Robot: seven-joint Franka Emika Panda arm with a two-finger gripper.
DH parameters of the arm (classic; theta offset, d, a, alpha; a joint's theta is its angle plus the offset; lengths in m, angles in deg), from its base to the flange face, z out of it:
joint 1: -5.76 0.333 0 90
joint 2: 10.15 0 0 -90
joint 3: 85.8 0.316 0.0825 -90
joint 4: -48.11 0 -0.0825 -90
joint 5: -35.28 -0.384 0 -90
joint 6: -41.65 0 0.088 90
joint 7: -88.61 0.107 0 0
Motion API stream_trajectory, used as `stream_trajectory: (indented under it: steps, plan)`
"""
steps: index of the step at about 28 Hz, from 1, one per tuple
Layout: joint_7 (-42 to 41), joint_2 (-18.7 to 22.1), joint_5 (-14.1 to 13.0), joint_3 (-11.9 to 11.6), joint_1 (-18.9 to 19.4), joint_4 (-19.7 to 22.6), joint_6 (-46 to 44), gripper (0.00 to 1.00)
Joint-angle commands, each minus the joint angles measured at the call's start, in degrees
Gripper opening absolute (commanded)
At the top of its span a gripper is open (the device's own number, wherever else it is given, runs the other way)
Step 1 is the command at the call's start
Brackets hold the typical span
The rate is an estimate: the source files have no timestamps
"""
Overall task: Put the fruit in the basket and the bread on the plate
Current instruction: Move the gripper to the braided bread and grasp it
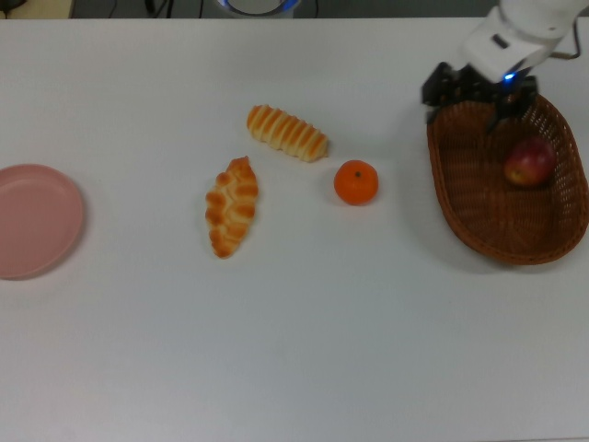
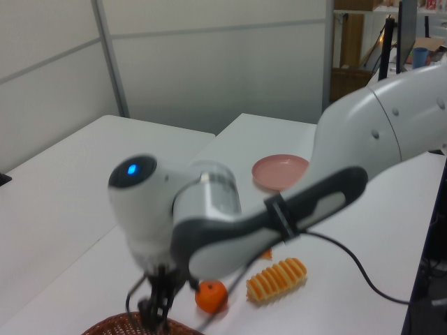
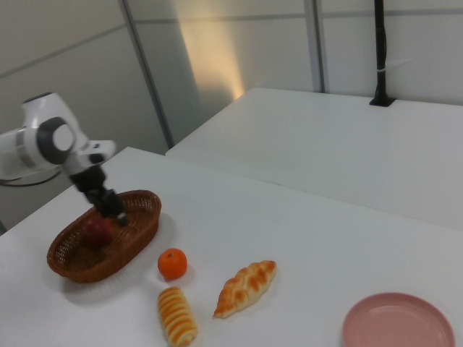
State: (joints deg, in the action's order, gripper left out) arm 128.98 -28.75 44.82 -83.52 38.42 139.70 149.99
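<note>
We note the apple (image 1: 528, 163) lying free on the weave inside the wicker basket (image 1: 479, 230), at the right edge of the top view. The gripper (image 1: 477, 98) hangs over the basket's upper-left rim with its fingers spread and empty, which suggests a finished drop. The mandarin (image 1: 356, 182) sits centre-frame on the table, left of the basket and lower-left of the gripper, likely the next pick, while the striped roll (image 1: 287, 133) and braided roll (image 1: 231, 205) lie far from the pink plate (image 1: 28, 221) at the left edge.

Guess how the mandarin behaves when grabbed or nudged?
The mandarin is round and sits free on the flat table, so a nudge would likely roll it. Its skin looks smooth, so it may slip. It looks firm enough to hold shape.
</note>
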Motion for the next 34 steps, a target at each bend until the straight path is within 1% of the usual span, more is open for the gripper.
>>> stream_trajectory:
  steps: [1, 4, 5, 9, 10, 12, 15, 16, 20, 21, 23, 26, 31, 34]
  plan:
    - [-1.34, 2.34, -0.93, -1.49, -6.37, 3.42, -0.68, 1.00]
    - [-6.25, 2.52, -0.93, -1.49, -10.68, 4.39, -0.58, 1.00]
    - [-9.23, 2.52, -0.93, -1.49, -12.95, 4.48, -0.58, 1.00]
    - [-12.07, 2.60, -0.93, -1.49, -16.92, 4.65, 0.20, 1.00]
    - [-13.46, 2.87, -0.93, -1.49, -18.93, 5.35, 1.60, 1.00]
    - [-14.96, 3.57, -0.93, -1.49, -20.79, 6.49, 3.27, 1.00]
    - [-16.29, 4.27, -0.84, -1.58, -22.46, 9.04, 6.70, 1.00]
    - [-16.73, 4.36, -0.66, -1.58, -24.12, 10.70, 8.62, 1.00]
    - [-17.26, 4.19, -0.49, -1.58, -25.02, 13.79, 10.57, 1.00]
    - [-16.91, 4.27, -0.49, -1.58, -25.71, 15.53, 12.14, 1.00]
    - [-16.29, 4.36, -0.84, -1.67, -26.60, 16.86, 14.08, 1.00]
    - [-13.75, 4.10, -0.93, -1.58, -28.26, 18.27, 16.02, 1.00]
    - [-13.74, 3.49, -0.84, -1.58, -29.41, 20.29, 18.65, 1.00]
    - [-13.74, 2.35, -0.66, -1.67, -29.50, 20.39, 18.93, 1.00]
